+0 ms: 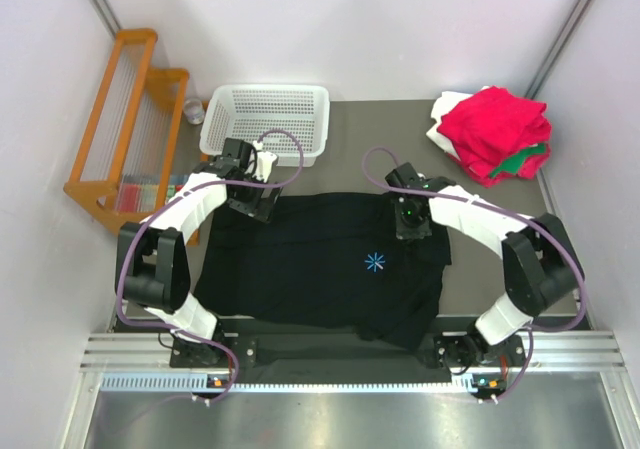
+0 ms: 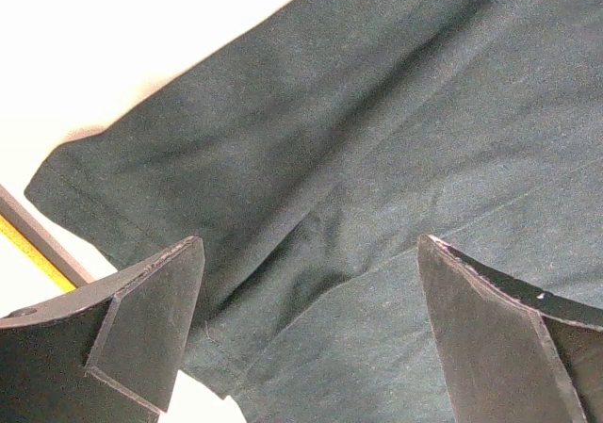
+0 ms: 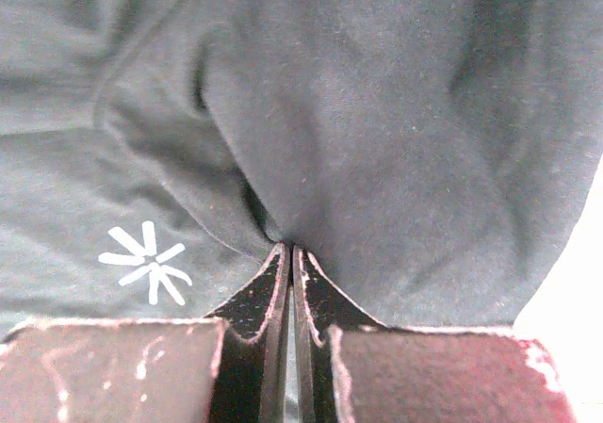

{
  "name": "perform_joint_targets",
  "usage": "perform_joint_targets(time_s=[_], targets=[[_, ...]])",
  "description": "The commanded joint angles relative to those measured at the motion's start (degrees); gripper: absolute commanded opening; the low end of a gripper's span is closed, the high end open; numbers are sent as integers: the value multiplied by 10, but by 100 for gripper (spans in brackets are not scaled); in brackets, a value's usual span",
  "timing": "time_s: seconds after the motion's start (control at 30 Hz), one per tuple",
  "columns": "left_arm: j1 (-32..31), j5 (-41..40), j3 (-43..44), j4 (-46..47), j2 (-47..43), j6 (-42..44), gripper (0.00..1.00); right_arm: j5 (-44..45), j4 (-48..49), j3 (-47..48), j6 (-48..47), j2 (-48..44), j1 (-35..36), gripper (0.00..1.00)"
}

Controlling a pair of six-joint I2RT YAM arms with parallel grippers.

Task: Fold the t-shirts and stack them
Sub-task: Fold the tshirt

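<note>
- The black t-shirt (image 1: 330, 269) lies spread flat, chest up, on the near half of the table (image 1: 380, 129), between my two arms. Its starburst mark (image 1: 376, 262) sits about mid-chest.
- Both arms cover the far corners of the shirt, and I can't make out the collar from the top view. The near side edge runs onto the rail by the arm bases.
- The right gripper (image 3: 290, 249) is closed tight, with a bunched fold of the black cloth pinched at its tips, just beside the mark.
- The left gripper (image 2: 309, 244) is spread wide over the hem's far corner and holds nothing. I can't tell if it touches the cloth.
- The stack sits at the far right corner, with the red shirt (image 1: 495, 129) on top. The green shirt (image 1: 530, 157) and the white shirt (image 1: 432, 114) are only edges peeking out.
- The white basket (image 1: 318, 119) is at far centre. Only its perforated floor shows, and the left wrist overlaps its near rim.
- An orange rack (image 1: 120, 119) stands off the table's left side.
</note>
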Motion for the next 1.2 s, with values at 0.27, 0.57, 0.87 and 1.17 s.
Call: perform_joint_targets(time_s=[0.27, 0.57, 0.87, 1.17], targets=[[0, 3, 10, 1, -24, 1, 99, -56, -3, 8, -9, -44, 10, 1], [0, -1, 8, -1, -28, 3, 99, -21, 4, -12, -12, -18, 10, 2], [0, 3, 10, 0, -23, 1, 99, -9, -16, 34, -15, -23, 10, 6], [0, 0, 7, 0, -24, 4, 99, -29, 6, 25, -10, 5, 13, 17]])
